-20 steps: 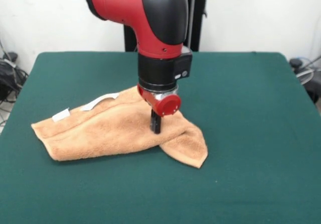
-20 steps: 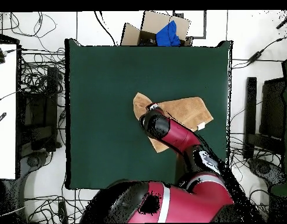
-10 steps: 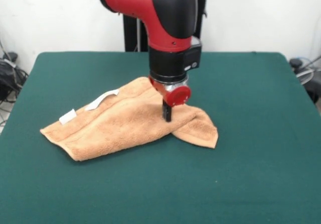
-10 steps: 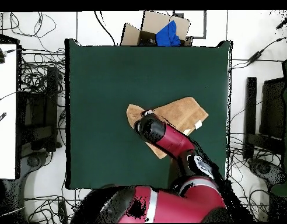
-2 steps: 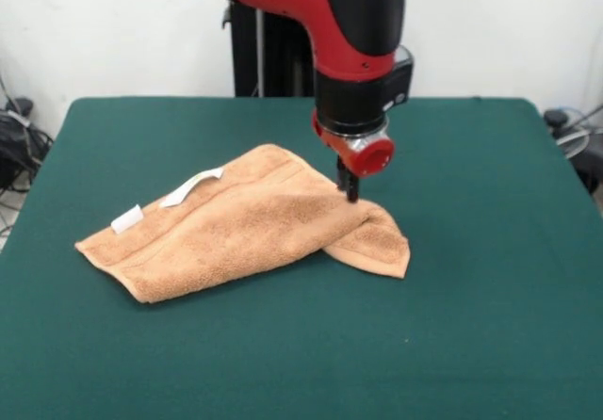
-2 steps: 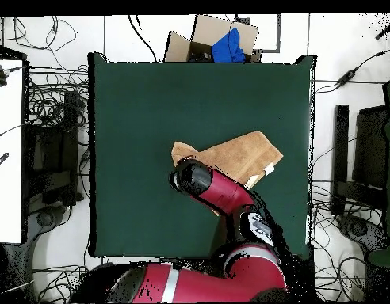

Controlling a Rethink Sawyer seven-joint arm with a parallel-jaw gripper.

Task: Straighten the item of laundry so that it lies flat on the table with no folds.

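Front view is showing the tool [image 5: 350,194] hanging at the folded right end of the towel [image 5: 236,227]; whether it is clenched I cannot tell. The towel is lying mid-tabletop [image 5: 471,326], stretching leftward.

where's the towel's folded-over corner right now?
Front view: the folded flap sits at the towel's right end, just below the end effector, on the green table.

No text or label can be read.
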